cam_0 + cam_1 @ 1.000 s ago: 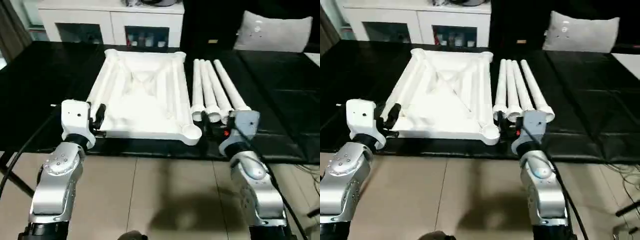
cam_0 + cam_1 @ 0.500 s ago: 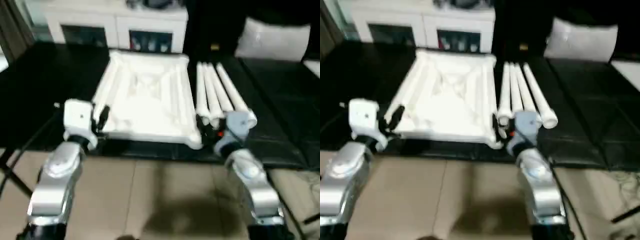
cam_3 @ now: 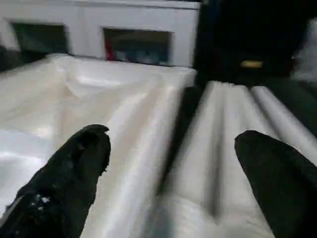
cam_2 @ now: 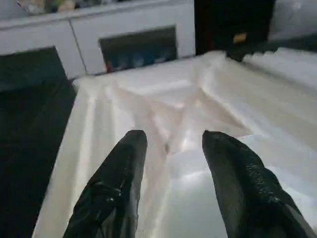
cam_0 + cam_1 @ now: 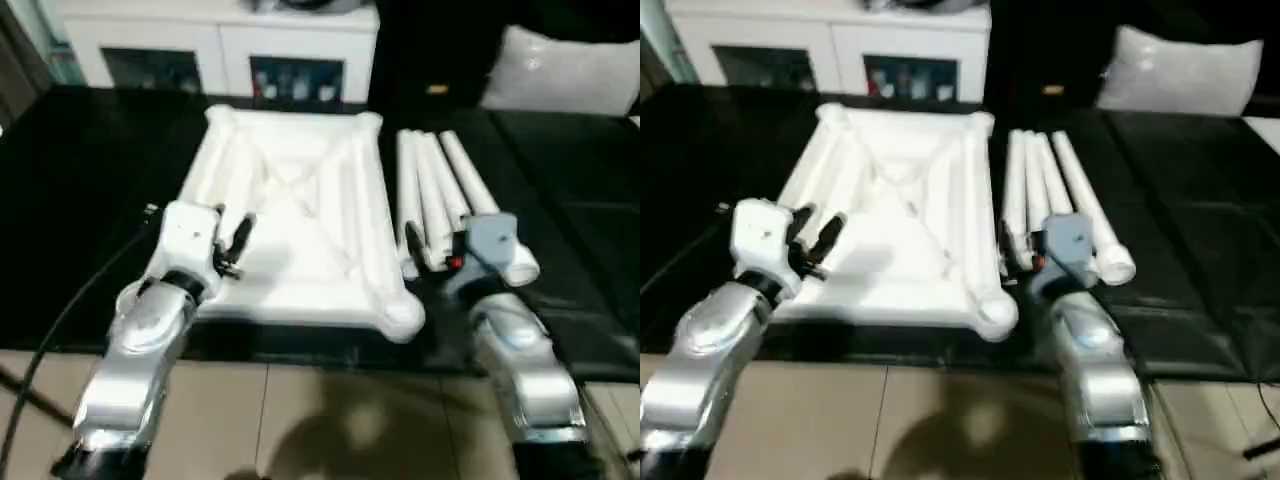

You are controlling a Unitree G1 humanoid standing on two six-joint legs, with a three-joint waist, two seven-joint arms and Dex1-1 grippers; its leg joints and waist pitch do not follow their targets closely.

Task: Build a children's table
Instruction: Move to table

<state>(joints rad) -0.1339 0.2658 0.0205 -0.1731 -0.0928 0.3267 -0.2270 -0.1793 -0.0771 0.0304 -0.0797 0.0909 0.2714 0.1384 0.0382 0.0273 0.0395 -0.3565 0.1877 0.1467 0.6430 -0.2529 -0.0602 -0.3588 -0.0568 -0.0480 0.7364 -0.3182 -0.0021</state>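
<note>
Hiding the tube legs' [image 5: 440, 200] near ends, right claw [image 3: 168, 163] wide apart, empty; left claw [image 4: 171, 163] partly open, empty.

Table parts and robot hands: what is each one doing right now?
tabletop: upside down, ribs up, lying flat, no legs in it.
legs: lying side by side next to the tabletop.
left gripper: open, over the tabletop, holding nothing.
right gripper: open wide, over the legs' near ends, holding nothing.
</note>
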